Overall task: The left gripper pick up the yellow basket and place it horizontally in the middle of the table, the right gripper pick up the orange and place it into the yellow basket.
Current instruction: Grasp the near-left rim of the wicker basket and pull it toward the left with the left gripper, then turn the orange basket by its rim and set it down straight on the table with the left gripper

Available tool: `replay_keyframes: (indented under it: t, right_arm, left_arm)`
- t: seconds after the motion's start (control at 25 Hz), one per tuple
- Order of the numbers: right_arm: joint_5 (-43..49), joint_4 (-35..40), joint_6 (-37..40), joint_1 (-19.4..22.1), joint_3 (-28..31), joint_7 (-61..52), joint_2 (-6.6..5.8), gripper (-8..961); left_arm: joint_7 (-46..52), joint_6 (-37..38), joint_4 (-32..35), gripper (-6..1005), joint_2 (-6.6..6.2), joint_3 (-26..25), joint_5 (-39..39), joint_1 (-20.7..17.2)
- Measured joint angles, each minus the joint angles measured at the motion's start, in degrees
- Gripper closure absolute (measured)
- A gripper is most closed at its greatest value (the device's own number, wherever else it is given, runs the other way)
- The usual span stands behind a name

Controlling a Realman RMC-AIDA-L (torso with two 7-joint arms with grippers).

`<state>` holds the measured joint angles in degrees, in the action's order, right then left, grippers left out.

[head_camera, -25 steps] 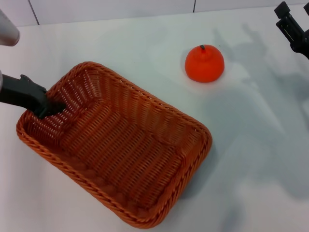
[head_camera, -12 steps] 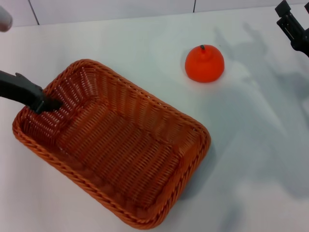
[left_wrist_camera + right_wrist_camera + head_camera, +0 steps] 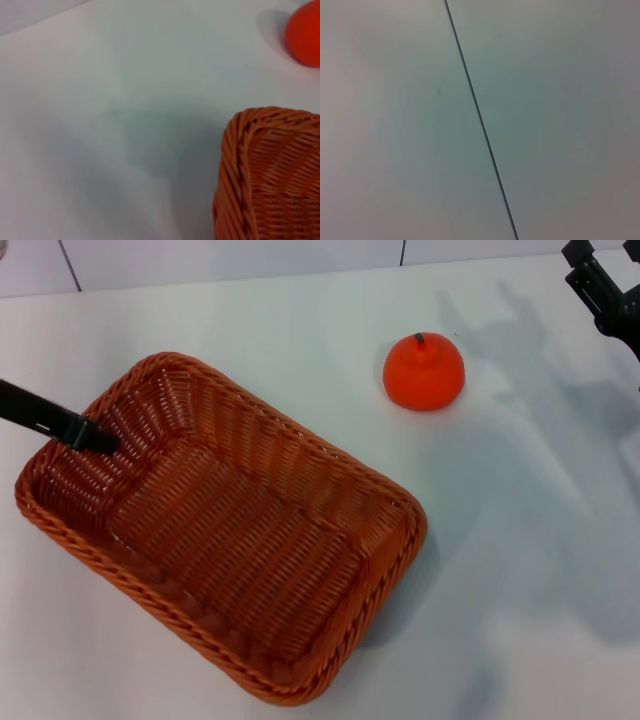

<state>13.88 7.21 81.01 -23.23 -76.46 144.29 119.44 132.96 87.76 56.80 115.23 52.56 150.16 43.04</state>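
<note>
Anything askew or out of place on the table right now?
The brown basket sits diagonally on the table, not horizontally. The left end effector is at its left rim. The orange lies outside it, undamaged. The right end effector is at the far right.

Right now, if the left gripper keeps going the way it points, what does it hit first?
Probably the brown basket: the left gripper sits at its left end wall, pointing in over the woven floor. Depth is unclear.

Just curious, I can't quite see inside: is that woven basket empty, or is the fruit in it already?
Empty. The brown basket shows only bare weave inside, and the orange sits apart on the table.
</note>
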Motion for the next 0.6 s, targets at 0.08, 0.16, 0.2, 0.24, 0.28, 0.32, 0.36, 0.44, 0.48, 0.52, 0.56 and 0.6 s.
replay_keyframes:
  t: [0.08,0.16,0.2,0.24,0.28,0.32,0.36,0.44,0.48,0.52,0.56,0.6]
  right_arm:
    - [0.0,0.0,-0.29,-0.17,0.0,0.01,0.0,51]
    - [0.01,0.01,-0.39,-0.24,0.0,0.08,0.0,52]
    - [0.01,0.05,-0.4,-0.29,0.03,0.11,0.0,52]
    - [0.01,0.05,-0.42,-0.34,0.12,0.12,0.0,53]
    - [0.01,0.06,-0.44,-0.38,0.23,0.12,0.0,53]
    - [0.01,0.07,-0.46,-0.42,0.34,0.12,0.0,54]
    - [0.01,0.08,-0.47,-0.46,0.46,0.12,0.0,54]
    - [0.01,0.08,-0.5,-0.53,0.6,0.12,0.0,55]
    - [0.01,0.09,-0.54,-0.57,0.63,0.12,0.0,55]
    - [0.01,0.09,-0.63,-0.62,0.66,0.12,-0.01,55]
    - [0.01,0.09,-0.72,-0.69,0.68,0.12,-0.03,56]
    - [0.01,0.09,-0.8,-0.75,0.69,0.12,-0.05,56]
  left_arm:
    - [2.03,0.01,-1.16,853,-0.46,-0.07,0.0,0.7]
    - [3.89,0.04,-2.28,855,-0.73,-0.43,0.01,1.22]
    - [4.88,0.07,-2.99,856,-0.87,-0.8,0.0,1.56]
    - [5.64,0.14,-3.64,858,-1.04,-1.11,0.0,1.83]
    - [6.33,0.24,-4.29,859,-1.2,-1.44,0.0,2.11]
    - [7.06,0.48,-4.97,860,-1.41,-1.91,0.0,2.46]
    - [7.7,0.86,-5.63,861,-1.58,-2.58,0.0,2.83]
    - [8.29,1.39,-6.21,864,-1.79,-3.66,-0.02,3.19]
    - [8.56,1.61,-6.36,865,-1.9,-4.25,-0.08,3.3]
    - [8.88,1.84,-6.45,867,-2.08,-5.09,-0.18,3.35]
    - [9.02,2.11,-6.46,868,-2.17,-5.71,-0.25,3.39]
    - [9.18,2.5,-6.46,869,-2.33,-6.62,-0.29,3.46]
